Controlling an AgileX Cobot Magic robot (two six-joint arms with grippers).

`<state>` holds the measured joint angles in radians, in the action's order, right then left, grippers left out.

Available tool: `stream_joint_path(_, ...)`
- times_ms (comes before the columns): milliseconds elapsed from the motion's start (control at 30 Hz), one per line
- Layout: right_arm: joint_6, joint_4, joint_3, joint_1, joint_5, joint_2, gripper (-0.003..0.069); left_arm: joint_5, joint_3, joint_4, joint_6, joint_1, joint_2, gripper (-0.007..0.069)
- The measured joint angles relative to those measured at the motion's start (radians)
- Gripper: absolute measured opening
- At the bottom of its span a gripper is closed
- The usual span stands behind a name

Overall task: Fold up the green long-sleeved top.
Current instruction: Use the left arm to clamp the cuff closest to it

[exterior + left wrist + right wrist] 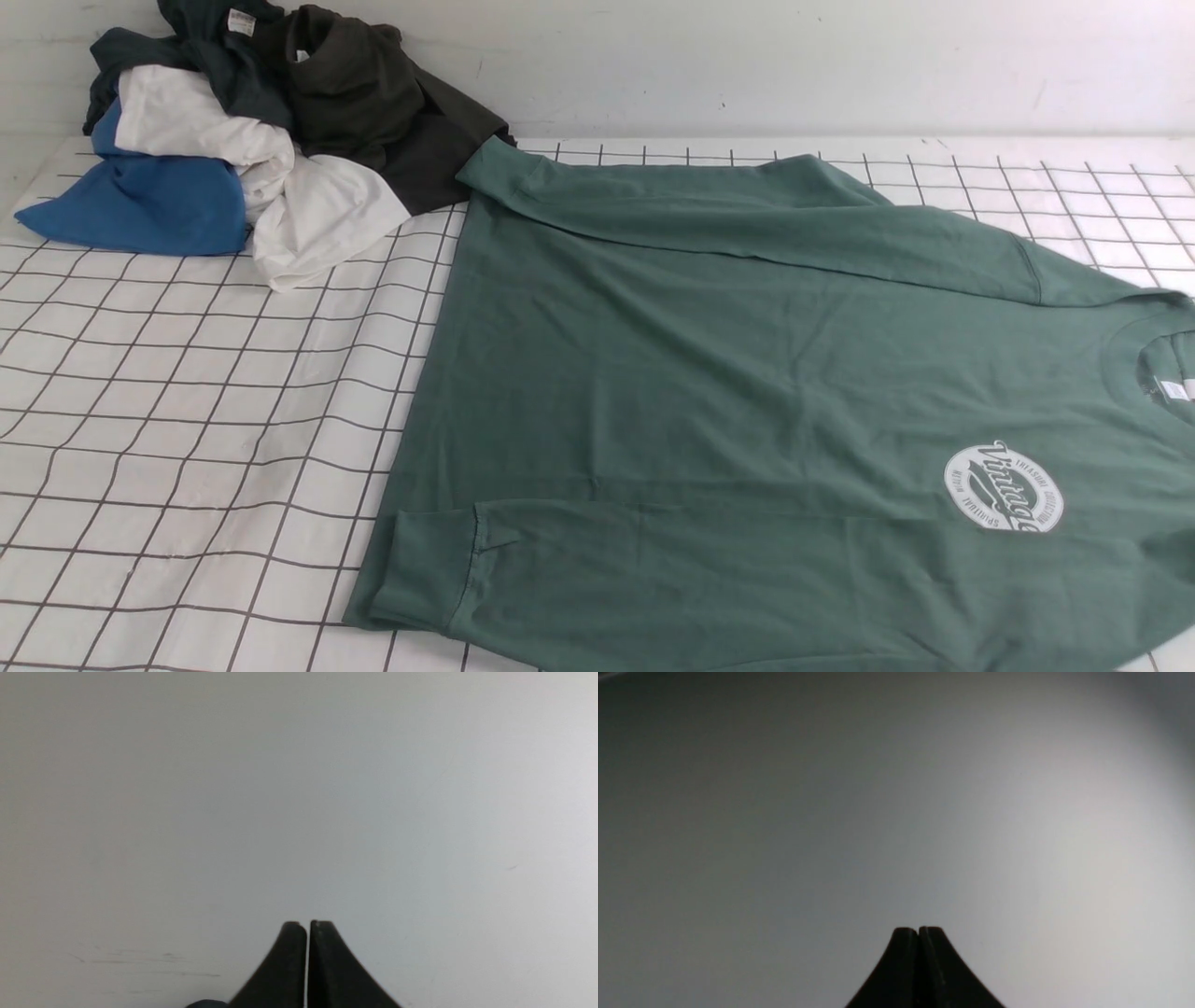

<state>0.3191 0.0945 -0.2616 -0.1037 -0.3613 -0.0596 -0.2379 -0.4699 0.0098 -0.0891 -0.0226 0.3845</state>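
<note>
Green long-sleeved top [709, 373]: lies spread flat, chest side up, over the middle and right of the gridded tabletop [187, 420]; runs past the front view's right and lower edges. Neck [1153, 350] toward the right, hem toward the left. White oval logo [1004, 487] on the chest, near the neck.

2 sleeves folded in over the body. Far sleeve [747, 219] ends with its cuff just beside the clothes pile. Near sleeve [653, 551] ends with its cuff at the hem's near corner.

Pile at the far left corner, against the wall: blue garment [140, 201], white garment [308, 215], dark olive-brown garment [373, 103], dark teal-black garment [205, 56] with a white neck tag.

Left tool [308, 926]: fingers pressed together, gripping nothing, facing a plain pale surface. Right tool [918, 931]: likewise closed tight, empty, before a plain grey surface.
</note>
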Motion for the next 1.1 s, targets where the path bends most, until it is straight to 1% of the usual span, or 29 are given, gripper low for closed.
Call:
stream_joint_path(33,-0.003,0.026,-0.036,0.000,0.059,-0.026,-0.0014,0.000,-0.023,0.009,0.009,0.000,0.053,-0.0007)
stream_joint_path(67,-0.007,0.066,-0.115,0.000,0.211,-0.111,-0.0014,0.012,-0.057,0.017,0.007,0.000,0.165,-0.0007)
stream_joint_path(100,-0.007,0.071,-0.115,0.000,0.211,-0.111,-0.0014,0.017,-0.061,0.017,0.007,0.000,0.165,-0.0007)
stream_joint_path(133,-0.007,0.087,-0.152,0.000,0.297,-0.170,-0.0014,0.044,-0.080,0.021,-0.011,0.000,0.234,-0.0007)
stream_joint_path(167,-0.007,0.110,-0.188,0.000,0.401,-0.249,-0.0014,0.146,-0.124,0.024,-0.048,-0.007,0.330,-0.0007)
stream_joint_path(233,-0.004,0.124,-0.210,0.000,0.498,-0.338,-0.0014,0.317,-0.183,0.024,-0.099,-0.037,0.460,-0.0007)
stream_joint_path(267,-0.002,0.125,-0.210,0.000,0.504,-0.346,-0.0014,0.359,-0.197,0.024,-0.103,-0.041,0.473,-0.0007)
stream_joint_path(300,0.009,0.125,-0.212,0.000,0.526,-0.393,-0.0014,0.509,-0.245,0.024,-0.117,-0.077,0.561,-0.0007)
stream_joint_path(333,0.015,0.125,-0.212,0.000,0.527,-0.421,-0.0014,0.608,-0.280,0.024,-0.115,-0.107,0.621,-0.0007)
stream_joint_path(367,0.018,0.125,-0.212,0.001,0.527,-0.436,-0.0014,0.644,-0.294,0.024,-0.112,-0.120,0.644,-0.0007)
stream_joint_path(400,0.033,0.124,-0.212,0.001,0.528,-0.469,-0.0014,0.768,-0.346,0.024,-0.093,-0.169,0.737,-0.0007)
stream_joint_path(433,0.036,0.120,-0.214,0.001,0.543,-0.491,-0.0014,0.828,-0.375,0.020,-0.075,-0.197,0.794,-0.0007)
stream_joint_path(467,0.038,0.118,-0.215,0.001,0.554,-0.500,-0.0014,0.839,-0.380,0.019,-0.072,-0.203,0.805,-0.0007)
stream_joint_path(500,0.037,0.106,-0.230,0.009,0.624,-0.538,-0.0014,0.920,-0.423,-0.010,-0.055,-0.246,0.904,-0.0006)
stream_joint_path(533,0.037,0.104,-0.232,0.009,0.636,-0.544,-0.0014,0.928,-0.428,-0.010,-0.055,-0.250,0.915,-0.0006)
stream_joint_path(567,0.026,0.094,-0.247,0.020,0.704,-0.572,-0.0014,0.962,-0.450,-0.028,-0.045,-0.266,0.965,0.0000)
stream_joint_path(600,-0.026,0.068,-0.275,0.053,0.854,-0.635,-0.0014,0.996,-0.480,-0.063,-0.017,-0.285,1.051,0.0027)
stream_joint_path(633,-0.034,0.065,-0.275,0.057,0.854,-0.635,-0.0014,0.998,-0.483,-0.068,-0.017,-0.285,1.051,0.0027)
stream_joint_path(667,-0.121,0.023,-0.301,0.106,1.014,-0.716,-0.0014,1.006,-0.508,-0.109,0.024,-0.291,1.135,0.0078)
stream_joint_path(700,-0.162,0.001,-0.308,0.132,1.061,-0.749,-0.0014,1.007,-0.518,-0.130,0.041,-0.291,1.165,0.0106)
stream_joint_path(733,-0.183,-0.011,-0.309,0.145,1.070,-0.757,-0.0014,1.008,-0.522,-0.133,0.045,-0.291,1.172,0.0113)
stream_joint_path(767,-0.222,-0.035,-0.315,0.173,1.104,-0.796,-0.0014,1.007,-0.530,-0.148,0.064,-0.291,1.205,0.0150)
stream_joint_path(800,-0.287,-0.072,-0.320,0.220,1.115,-0.845,-0.0014,1.007,-0.541,-0.173,0.089,-0.291,1.244,0.0208)
stream_joint_path(900,-0.395,-0.126,-0.321,0.305,1.067,-0.931,-0.0014,0.995,-0.554,-0.220,0.150,-0.291,1.304,0.0316)
stream_joint_path(933,-0.407,-0.136,-0.321,0.316,1.047,-0.943,-0.0014,0.991,-0.556,-0.233,0.162,-0.291,1.318,0.0336)
stream_joint_path(1000,-0.432,-0.165,-0.323,0.345,1.003,-0.978,-0.0014,0.971,-0.558,-0.268,0.207,-0.291,1.352,0.0361)
stream_joint_path(1067,-0.441,-0.198,-0.325,0.359,0.980,-0.998,-0.0014,0.951,-0.559,-0.298,0.239,-0.291,1.385,0.0358)
stream_joint_path(1100,-0.442,-0.208,-0.326,0.360,0.977,-1.002,-0.0014,0.939,-0.559,-0.308,0.247,-0.291,1.401,0.0344)
